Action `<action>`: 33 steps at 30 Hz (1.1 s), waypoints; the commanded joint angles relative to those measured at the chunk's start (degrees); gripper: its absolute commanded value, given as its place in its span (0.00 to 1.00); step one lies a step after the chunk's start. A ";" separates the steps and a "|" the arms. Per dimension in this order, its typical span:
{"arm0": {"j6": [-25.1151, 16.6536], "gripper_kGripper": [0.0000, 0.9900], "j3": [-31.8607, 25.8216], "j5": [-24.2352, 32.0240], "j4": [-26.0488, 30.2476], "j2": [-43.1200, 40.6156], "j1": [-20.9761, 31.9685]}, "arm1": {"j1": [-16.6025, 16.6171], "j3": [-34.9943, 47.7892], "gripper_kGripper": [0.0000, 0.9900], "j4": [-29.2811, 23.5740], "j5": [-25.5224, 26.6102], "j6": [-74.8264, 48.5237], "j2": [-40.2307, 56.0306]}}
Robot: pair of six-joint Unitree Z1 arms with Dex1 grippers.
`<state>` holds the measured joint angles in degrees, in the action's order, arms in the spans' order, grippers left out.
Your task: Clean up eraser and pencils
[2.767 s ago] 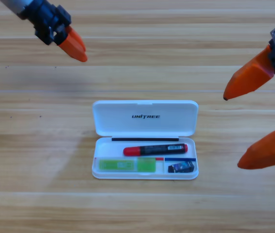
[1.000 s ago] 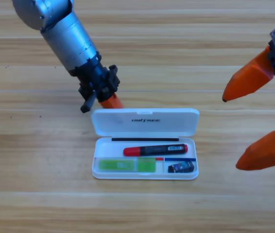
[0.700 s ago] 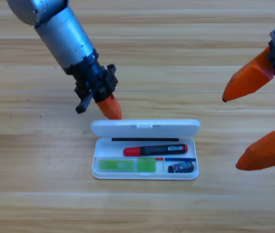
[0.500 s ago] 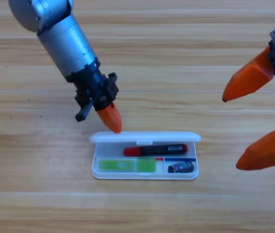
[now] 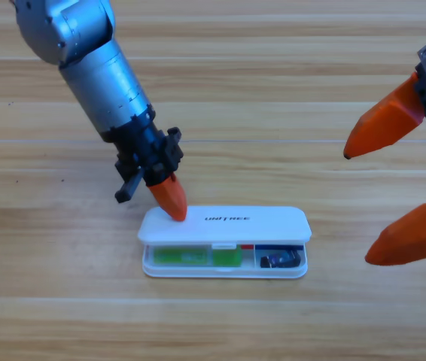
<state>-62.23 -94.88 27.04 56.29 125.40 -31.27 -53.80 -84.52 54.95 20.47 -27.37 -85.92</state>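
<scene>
Left end effector point(image 5: 171, 204): jaws pressed together, tip on case lid point(image 5: 228, 224) left corner.
Lid: tilted, front gap showing highlighter point(image 5: 198, 257), eraser point(image 5: 281, 259).
Right end effector point(image 5: 394, 188): spread, right edge, well apart.

Our left gripper point(image 5: 174, 204) came in from 11 o'clock and pushed the case lid point(image 5: 224, 225) from flat open down toward 6 o'clock; it now hides the marker, leaving the highlighter point(image 5: 198, 256) and eraser point(image 5: 281, 259) partly exposed.

Marker hidden under lid point(image 5: 228, 224)
</scene>
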 commanded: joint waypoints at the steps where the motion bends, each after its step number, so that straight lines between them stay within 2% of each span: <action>1: 0.36 0.00 3.12 -0.68 -2.15 2.04 -2.04 | 1.50 1.11 1.00 -1.25 0.97 0.39 -0.56; 33: 2.12 0.00 7.52 -0.85 -7.07 3.01 -4.68 | 1.50 0.94 1.00 -1.16 0.97 0.39 -1.97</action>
<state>-60.86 -89.56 27.04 50.42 125.40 -33.52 -53.80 -84.52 54.95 20.51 -27.30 -86.22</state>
